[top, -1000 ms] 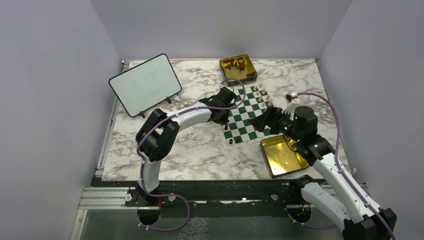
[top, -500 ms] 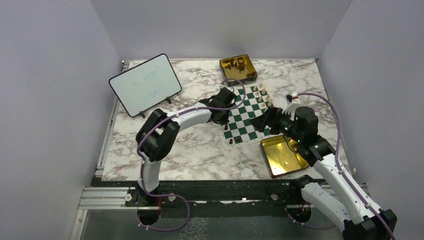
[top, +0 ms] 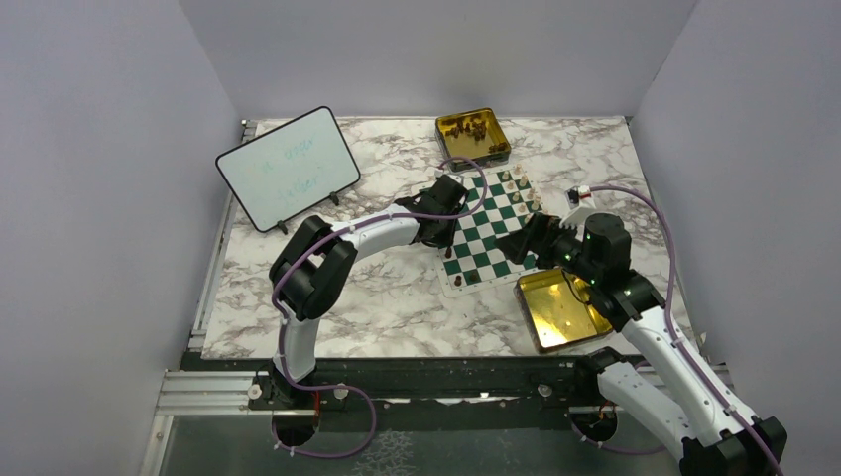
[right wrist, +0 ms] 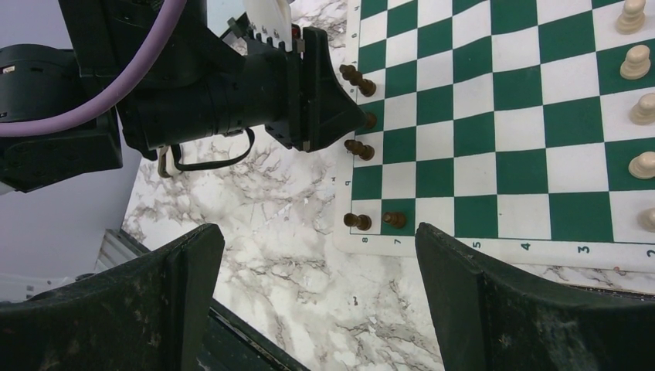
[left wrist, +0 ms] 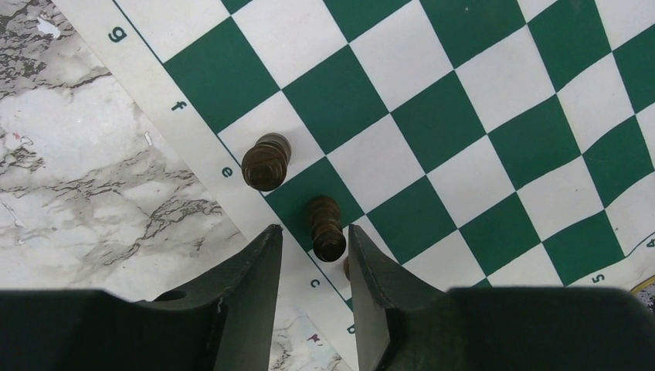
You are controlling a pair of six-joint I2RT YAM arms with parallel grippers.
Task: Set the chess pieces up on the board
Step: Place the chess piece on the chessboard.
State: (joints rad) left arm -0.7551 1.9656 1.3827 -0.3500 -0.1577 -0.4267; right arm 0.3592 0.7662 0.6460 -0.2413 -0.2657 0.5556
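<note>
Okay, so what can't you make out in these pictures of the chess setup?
Top view: the writing on the whiteboard is too faint and small to read.
Top view: the chess pieces are too small to tell which is which.
Left wrist view: what looks like a dark piece is almost wholly hidden behind a finger of the left claw.
Right wrist view: a cream piece is cut off by the right edge.

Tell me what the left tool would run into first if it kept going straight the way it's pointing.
Most likely the dark brown chess piece standing between the fingertips of the left tool, and past that the board under it. Depth is hard to judge from the wrist view.
</note>
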